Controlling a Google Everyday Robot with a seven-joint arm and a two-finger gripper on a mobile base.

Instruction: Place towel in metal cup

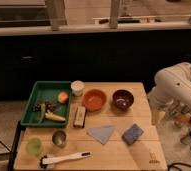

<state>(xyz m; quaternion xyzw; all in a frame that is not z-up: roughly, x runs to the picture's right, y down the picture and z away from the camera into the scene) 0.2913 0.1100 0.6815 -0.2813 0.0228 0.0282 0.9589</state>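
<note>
- White-cased gripper (156,117) hangs at the end of the robot's single arm (176,87), just off the right edge of the table; whether it is spread or closed cannot be told, and nothing is seen held in it.
- The blue sponge (133,133) lies nearest, inside the right edge toward the front, between the gripper and the towel.
- The towel (101,133), grey-blue and folded to a rough triangle, lies flat near the middle of the table. It is left of the gripper and nearer the front, its longer side running roughly parallel to the front edge.
- The metal cup (59,138) stands upright further left, toward the front-left corner, apart from the towel. The reach likely runs leftward over the sponge to the towel, then on left to the cup.
- A green cup (34,146) occupies the front-left corner, and a white brush (64,159) lies along the front edge.
- Along the back edge sit a green tray (31,102) with food scraps, a white cup (77,88), an orange bowl (94,99) and a dark red bowl (123,99).
- The wooden table (139,155) stands before a dark cabinet wall beneath lit window frames.
</note>
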